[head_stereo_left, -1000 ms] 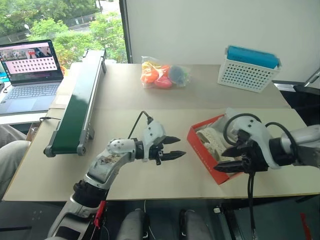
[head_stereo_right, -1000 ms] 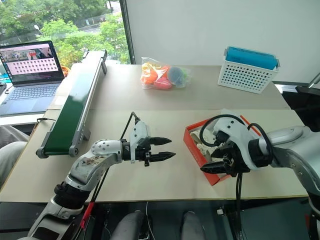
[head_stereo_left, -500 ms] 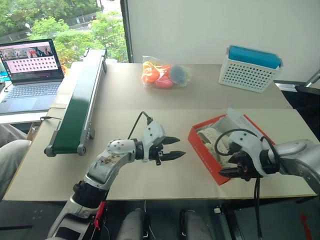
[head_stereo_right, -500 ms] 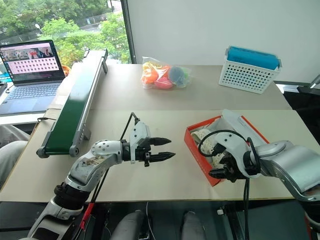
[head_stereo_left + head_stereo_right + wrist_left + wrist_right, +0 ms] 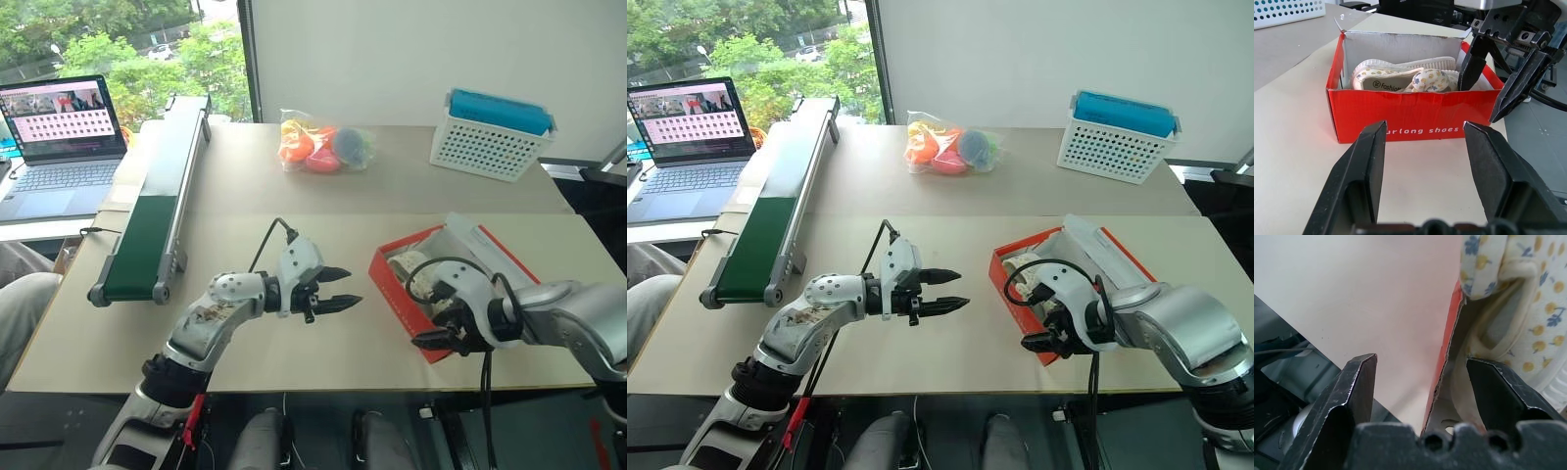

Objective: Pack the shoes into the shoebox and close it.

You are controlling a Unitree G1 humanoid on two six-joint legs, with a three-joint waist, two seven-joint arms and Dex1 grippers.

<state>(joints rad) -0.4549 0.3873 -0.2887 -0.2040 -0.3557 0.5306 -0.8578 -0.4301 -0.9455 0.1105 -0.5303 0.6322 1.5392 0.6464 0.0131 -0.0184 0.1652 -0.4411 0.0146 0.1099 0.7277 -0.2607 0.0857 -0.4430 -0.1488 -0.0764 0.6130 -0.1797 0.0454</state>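
Observation:
The orange-red shoebox [image 5: 395, 277] stands open on the table at the right, its white-lined lid [image 5: 480, 240] folded back on the far side. Both shoes [image 5: 1400, 81], cream with small yellow and blue flowers, lie inside on their sides. My right gripper [image 5: 429, 340] is open and points down at the box's near end. In the right wrist view one finger [image 5: 1359, 382] hangs outside over the table and the other [image 5: 1498, 387] is inside over a shoe [image 5: 1528, 308], with the box wall [image 5: 1447, 347] between them. My left gripper [image 5: 353, 286] hovers open and empty left of the box, pointing at it.
A white lattice basket [image 5: 490, 147] with a blue item on top stands at the back right. A bag of coloured balls [image 5: 318, 145] lies at the back centre. A green conveyor [image 5: 157, 196] runs along the left, with a laptop [image 5: 64, 137] beyond it. The table's front edge runs close to the box.
My right gripper has come down and turned, from above the box's near end to straddling its wall. The left arm has not moved.

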